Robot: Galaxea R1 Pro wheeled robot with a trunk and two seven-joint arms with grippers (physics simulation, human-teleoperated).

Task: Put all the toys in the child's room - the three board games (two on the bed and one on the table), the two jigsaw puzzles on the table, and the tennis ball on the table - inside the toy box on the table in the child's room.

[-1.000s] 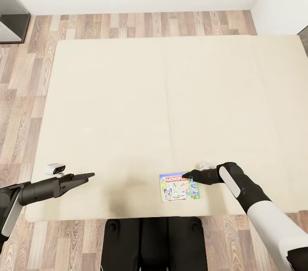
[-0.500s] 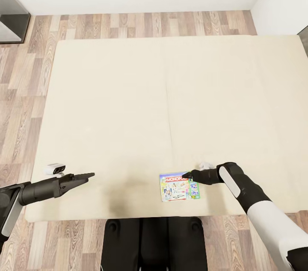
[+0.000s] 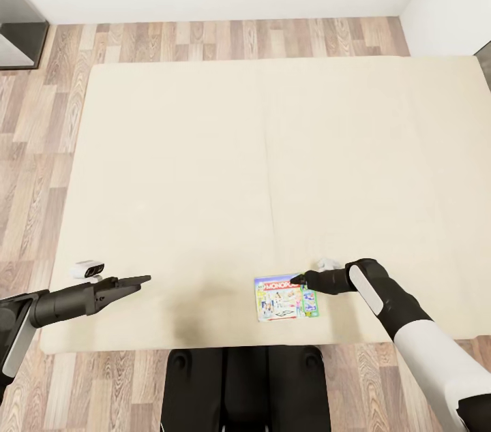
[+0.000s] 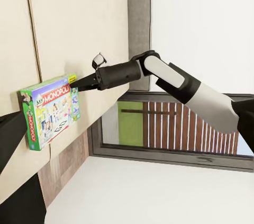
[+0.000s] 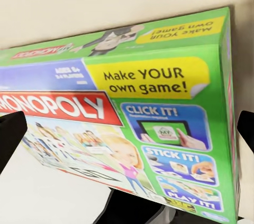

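One board game (image 3: 286, 297), a pale green Monopoly box, lies flat on the cream bed (image 3: 204, 166) near its front edge. My right gripper (image 3: 298, 279) sits at the box's far right corner, open, low over the lid. In the right wrist view the lid (image 5: 132, 102) spans the space between the two spread fingertips (image 5: 10, 134). The left wrist view sees the box (image 4: 50, 110) from the side with the right gripper (image 4: 79, 82) at its corner. My left gripper (image 3: 144, 279) hovers open over the bed's front left part, well apart from the box.
Wood-plank floor (image 3: 225, 33) surrounds the bed, with white walls behind and at the right. A dark piece of furniture (image 3: 17, 23) stands at the far left. My black base (image 3: 245, 384) stands against the bed's front edge. A window (image 4: 159, 123) shows beyond the bed.
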